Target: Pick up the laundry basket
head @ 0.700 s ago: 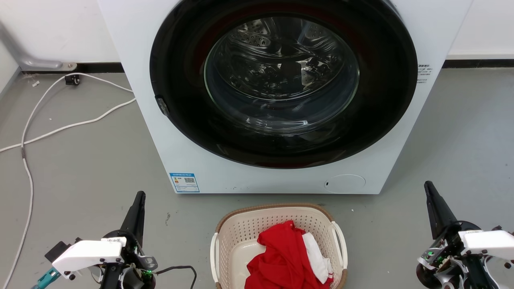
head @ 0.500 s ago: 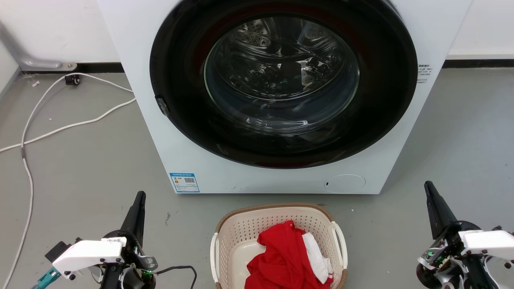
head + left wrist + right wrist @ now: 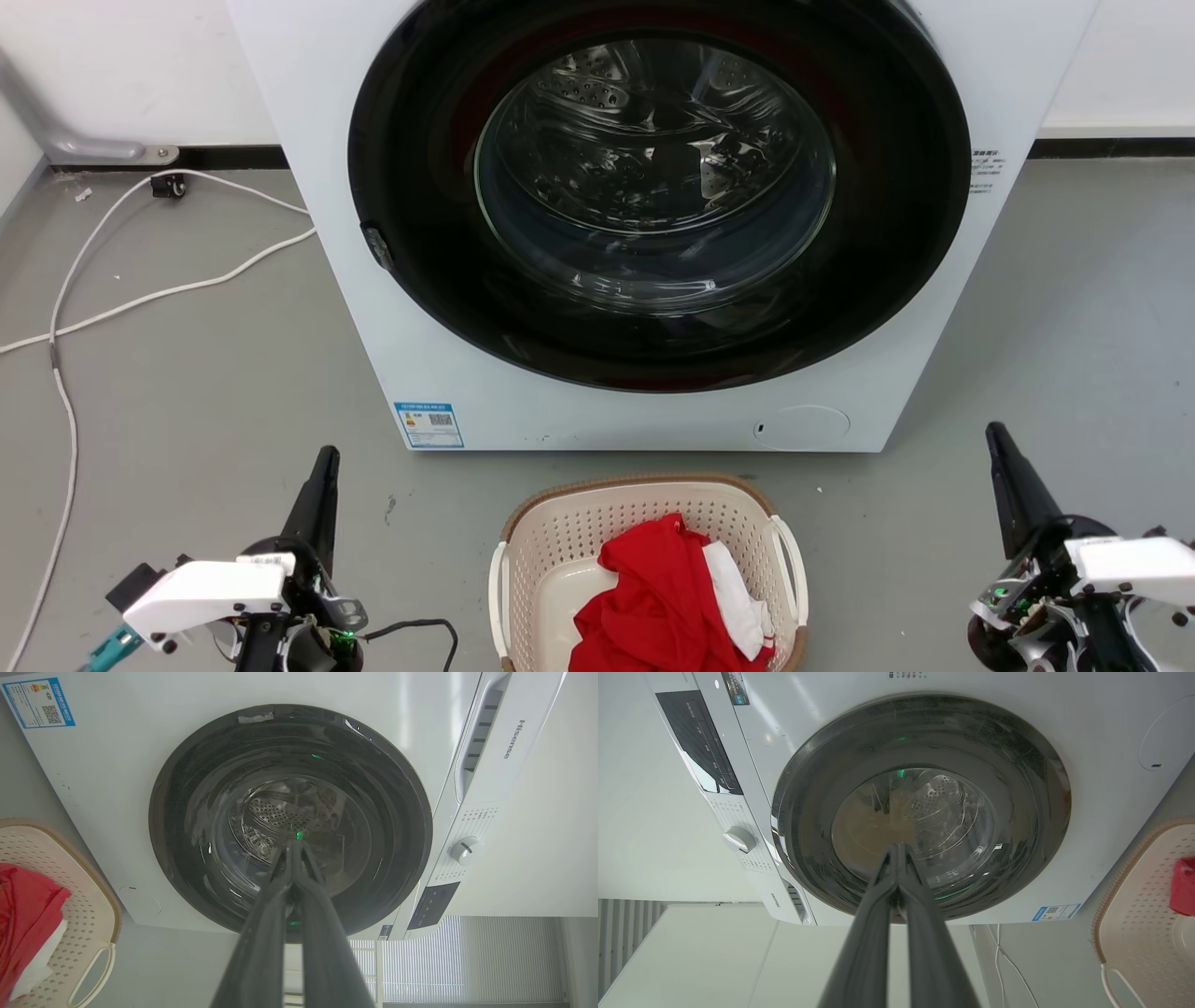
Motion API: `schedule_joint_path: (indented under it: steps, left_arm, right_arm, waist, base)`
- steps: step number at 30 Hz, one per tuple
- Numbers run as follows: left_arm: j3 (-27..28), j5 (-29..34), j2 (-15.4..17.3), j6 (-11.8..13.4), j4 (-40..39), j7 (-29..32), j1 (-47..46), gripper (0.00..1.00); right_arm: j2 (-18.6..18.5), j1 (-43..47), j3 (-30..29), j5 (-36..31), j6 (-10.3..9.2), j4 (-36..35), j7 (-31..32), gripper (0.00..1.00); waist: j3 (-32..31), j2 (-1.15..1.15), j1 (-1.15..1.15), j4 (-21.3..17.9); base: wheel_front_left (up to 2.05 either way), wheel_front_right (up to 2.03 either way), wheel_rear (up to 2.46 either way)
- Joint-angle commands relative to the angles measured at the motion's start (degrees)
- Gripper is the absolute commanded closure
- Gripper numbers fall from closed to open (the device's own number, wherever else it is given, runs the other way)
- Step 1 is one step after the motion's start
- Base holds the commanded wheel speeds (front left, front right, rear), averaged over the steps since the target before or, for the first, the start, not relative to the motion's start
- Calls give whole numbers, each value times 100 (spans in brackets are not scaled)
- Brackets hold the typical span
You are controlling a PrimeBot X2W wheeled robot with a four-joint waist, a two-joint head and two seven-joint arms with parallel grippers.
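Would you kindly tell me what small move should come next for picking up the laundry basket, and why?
Probably bring both tools inward toward the white handles: the left tool and right tool are shut and stand wide of the laundry basket, which sits untouched on the floor.

Grey floor [image 3: 187, 392], white wall [image 3: 121, 65] with dark baseboard [image 3: 1111, 147], white front-loading washer [image 3: 373, 280], loose white cable [image 3: 264, 255] at left.

Front of washer [image 3: 373, 308], laundry basket [image 3: 560, 537]: cream, walls peppered with small holes, brown braided-look rim, white handles. Its load: red cloth [image 3: 653, 607], white cloth [image 3: 738, 597]. Washer body white, door ring [image 3: 392, 187] black, label [image 3: 428, 425] blue-bordered. Grey floor [image 3: 187, 392]; white cable [image 3: 65, 392] left of washer. On left end effector [image 3: 326, 457] and right end effector [image 3: 995, 431]: dark fingers, white housings.
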Motion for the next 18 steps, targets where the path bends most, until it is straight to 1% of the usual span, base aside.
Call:
schedule_joint_path:
  steps: [1, 3, 12, 15, 18]
  left_arm:
    - [-1, 2, 0, 0, 0, -1, -1, 0]
    - [-15, 1, -22, 7, 91, -6, 60, 0]
    - [-283, 174, -31, 4, 50, -259, 4, 0]
    - [-324, 379, -33, 4, 14, -338, -10, 0]
    - [-345, 722, -36, 3, -49, -413, -18, 0]
  right_arm:
    - [0, 0, 0, -2, 0, -1, -2, 0]
    - [7, 67, 10, -3, 0, 84, -5, 0]
    - [4, 155, 154, -178, 0, -63, -265, 0]
    - [-18, 167, 188, -390, 0, -83, -350, 0]
    - [-29, 169, 172, -729, 0, -104, -429, 0]
  waist:
    - [0, 0, 0, 0]
    - [0, 0, 0, 0]
    - [-8, 0, 0, 4]
    - [-9, 0, 0, 7]
    - [-9, 0, 0, 9]
  base:
    - [0, 0, 0]
    - [0, 0, 0]
    - [0, 0, 0]
    - [0, 0, 0]
    - [0, 0, 0]
